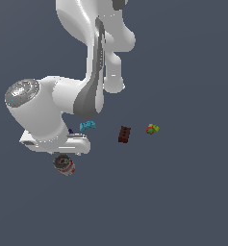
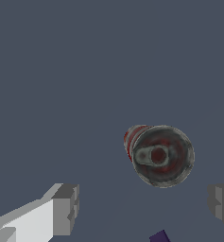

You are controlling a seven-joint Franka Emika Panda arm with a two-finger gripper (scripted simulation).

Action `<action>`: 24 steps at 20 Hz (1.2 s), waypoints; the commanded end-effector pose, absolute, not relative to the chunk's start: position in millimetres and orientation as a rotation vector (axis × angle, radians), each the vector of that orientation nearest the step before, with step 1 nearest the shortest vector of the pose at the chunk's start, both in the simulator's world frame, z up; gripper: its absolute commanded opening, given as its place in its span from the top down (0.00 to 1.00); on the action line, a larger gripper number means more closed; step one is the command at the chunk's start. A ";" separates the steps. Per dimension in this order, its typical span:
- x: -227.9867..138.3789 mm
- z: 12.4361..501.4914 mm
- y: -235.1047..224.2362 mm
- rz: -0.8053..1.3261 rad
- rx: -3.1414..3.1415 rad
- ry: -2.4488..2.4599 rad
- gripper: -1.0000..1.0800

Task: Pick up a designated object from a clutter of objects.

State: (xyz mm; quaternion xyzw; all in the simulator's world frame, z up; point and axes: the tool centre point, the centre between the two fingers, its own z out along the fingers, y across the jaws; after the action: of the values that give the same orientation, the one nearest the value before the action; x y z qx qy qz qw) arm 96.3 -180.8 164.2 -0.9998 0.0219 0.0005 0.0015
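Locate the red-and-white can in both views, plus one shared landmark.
Exterior view: the can stands upright, low and toward the exterior view's left, just below the arm's hand.
Wrist view: the can shows its grey metal end, ahead of the open fingers and not between them.
Shared landmark: the tiny purple block, close to the hand in both.

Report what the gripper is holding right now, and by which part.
Nothing is held. The gripper is open, its jaws standing wide apart with only bare floor between them. The red-and-white cylindrical can with the dark grey metal end stands apart from both fingers, ungrasped.
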 end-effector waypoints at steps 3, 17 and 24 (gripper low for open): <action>101.0 142.6 -201.9 0.000 -3.139 0.077 0.04; 101.9 117.4 -215.7 0.002 -3.140 0.085 0.04; 101.1 82.2 -216.0 0.001 -3.140 0.084 0.04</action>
State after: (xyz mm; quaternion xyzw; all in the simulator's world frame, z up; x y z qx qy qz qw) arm 101.0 -215.9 88.6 -0.9996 0.0268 0.0007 0.0002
